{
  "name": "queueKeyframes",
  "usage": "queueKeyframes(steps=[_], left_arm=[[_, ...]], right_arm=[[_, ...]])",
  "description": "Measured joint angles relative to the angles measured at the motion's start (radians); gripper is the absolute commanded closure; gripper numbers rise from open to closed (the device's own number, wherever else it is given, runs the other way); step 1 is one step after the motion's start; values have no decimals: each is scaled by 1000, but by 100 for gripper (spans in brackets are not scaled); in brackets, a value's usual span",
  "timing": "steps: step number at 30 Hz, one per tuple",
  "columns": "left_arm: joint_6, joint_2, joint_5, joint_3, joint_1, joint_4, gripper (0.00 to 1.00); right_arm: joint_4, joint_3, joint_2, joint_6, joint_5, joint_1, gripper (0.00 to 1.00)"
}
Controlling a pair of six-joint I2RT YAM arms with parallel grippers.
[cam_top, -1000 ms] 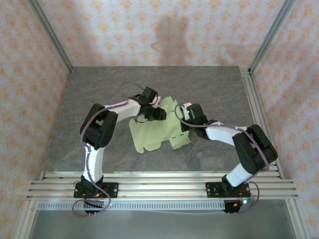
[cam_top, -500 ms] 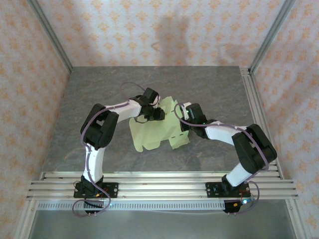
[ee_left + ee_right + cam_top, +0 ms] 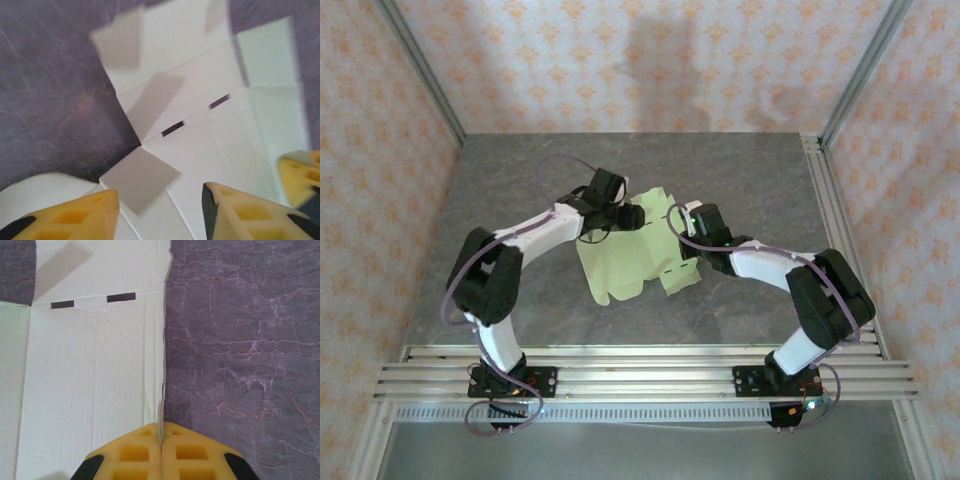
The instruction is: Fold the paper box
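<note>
The paper box (image 3: 635,255) is a flat pale yellow-green die-cut sheet with tabs and slots, lying mid-table. My left gripper (image 3: 630,217) hovers over its far left part. In the left wrist view its yellow fingers (image 3: 85,215) stand apart over the sheet (image 3: 220,130), nothing between them; the gripper (image 3: 160,202) is open. My right gripper (image 3: 684,240) is at the sheet's right edge. In the right wrist view it (image 3: 161,434) is shut on that thin edge, which rises slightly off the table; the sheet (image 3: 95,380) lies to the left.
The grey marbled tabletop (image 3: 520,190) surrounds the sheet. Aluminium rails (image 3: 640,365) run along the near edge, and a rail (image 3: 820,190) lines the right side. Patterned walls enclose the back and sides. A yellow fingertip of the right gripper (image 3: 300,172) shows in the left wrist view.
The left arm has stretched out, its elbow dropping toward the left, and its gripper has shifted slightly farther back and opened wider. The right gripper stays shut on the sheet's edge.
</note>
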Motion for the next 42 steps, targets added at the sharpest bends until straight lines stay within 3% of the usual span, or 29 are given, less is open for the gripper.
queueKeyframes(steps=[7,16,24,31,36,42], left_arm=[[-31,-167,-59,-100,41,19,34],[-95,-246,-83,-258,136,29,29],[-118,-252,-74,-259,174,31,28],[-120,-249,-50,-248,174,30,28],[-120,-249,-46,-238,174,29,27],[-120,-249,-42,-236,174,29,27]], right_arm=[[-63,64,34,-27,45,48,100],[-264,296,166,-153,173,116,100],[-349,306,193,-279,249,138,99],[-352,312,209,-306,259,151,82],[-369,312,209,-271,177,132,62],[-393,312,195,-206,63,85,44]])
